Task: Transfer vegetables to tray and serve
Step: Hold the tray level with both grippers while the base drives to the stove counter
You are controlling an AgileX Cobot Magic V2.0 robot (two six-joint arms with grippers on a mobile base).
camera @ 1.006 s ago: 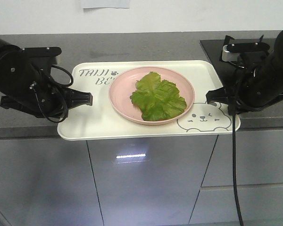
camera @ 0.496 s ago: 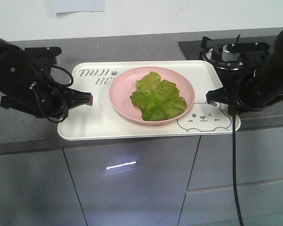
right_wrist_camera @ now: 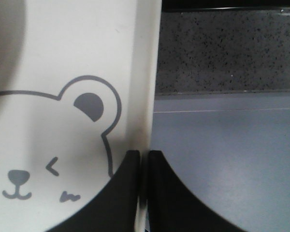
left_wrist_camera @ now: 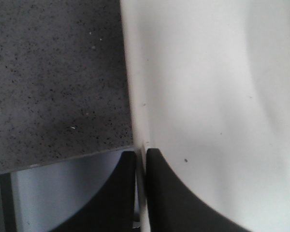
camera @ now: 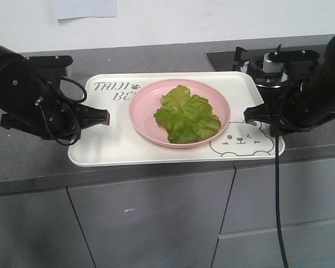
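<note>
The cream tray [camera: 109, 142] with the bear face hangs over the counter's front edge, held at both short ends. On it sits a round pink plate [camera: 143, 103] carrying the green vegetables [camera: 187, 116]. My left gripper [camera: 105, 117] is shut on the tray's left rim [left_wrist_camera: 135, 121], one finger above it and one below. My right gripper [camera: 249, 116] is shut on the tray's right rim [right_wrist_camera: 146, 96], beside the bear's ear [right_wrist_camera: 89, 105].
A grey speckled counter [camera: 156, 56] runs behind and under the tray. A black hob [camera: 223, 57] with a burner [camera: 268, 70] lies at the back right, close to my right arm. Grey cabinet fronts [camera: 151, 223] fill the space below.
The counter, hob and cabinets have slid left and down in the front view, showing more of the hob. Tray, plate and both grippers keep the same place in the view.
</note>
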